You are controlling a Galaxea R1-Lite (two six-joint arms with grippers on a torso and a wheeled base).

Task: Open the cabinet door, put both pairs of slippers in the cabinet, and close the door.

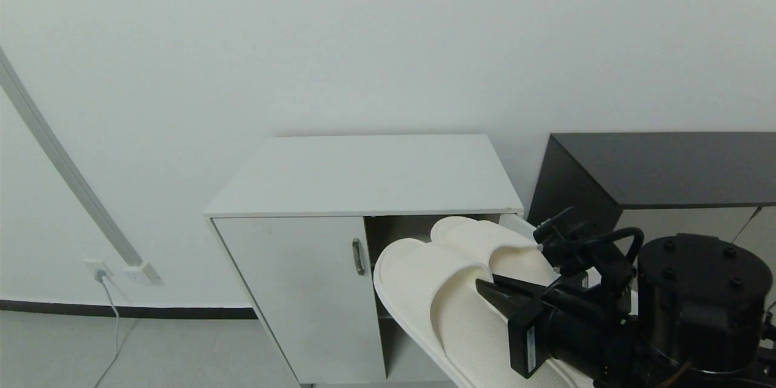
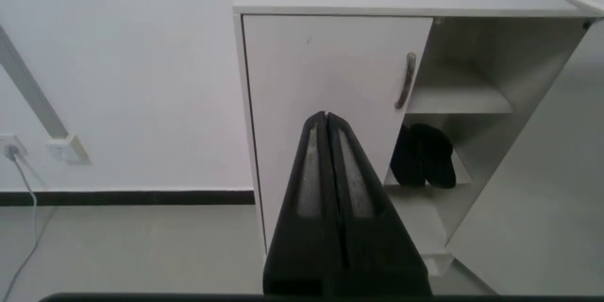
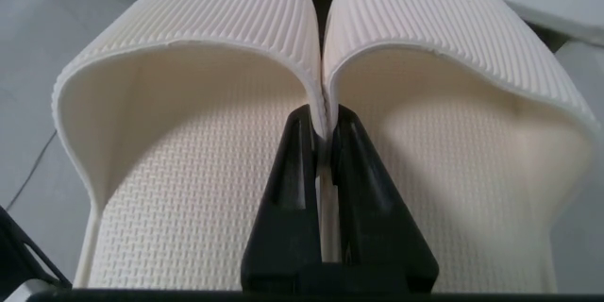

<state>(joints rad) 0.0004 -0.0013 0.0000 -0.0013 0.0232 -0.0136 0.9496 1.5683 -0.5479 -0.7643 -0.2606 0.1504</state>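
Clamping the inner edges of both white slippers (image 3: 198,179) between its two black fingers, the right gripper (image 3: 324,130) holds the pair side by side, soles away from the camera and toes pointing away from the wrist. That grip is plain in the right wrist view. In the head view the right gripper (image 1: 492,291) lies over the white slippers (image 1: 424,279), and the pinch itself is hard to make out.

The head view shows the slipper toes just in front of the open right half of the white cabinet (image 1: 364,176). The pair and the arm cover most of the opening, so the inside cannot be read from there.

The left wrist view shows what that one hides. A shelf (image 2: 462,94) is set inside the open half. Below it, a pair of black slippers (image 2: 425,156) lies on a lower level, ahead of the left gripper (image 2: 326,121) and off to the side of its tips. That gripper's fingers are pressed together with nothing between them. It points at the closed left door (image 2: 326,57), whose metal handle (image 2: 409,79) is near the open side.

A dark-topped cabinet (image 1: 661,170) stands beside the white one, beyond the right gripper and cut off at the frame edge. A wall socket (image 1: 97,270) with a cable sits low on the wall.
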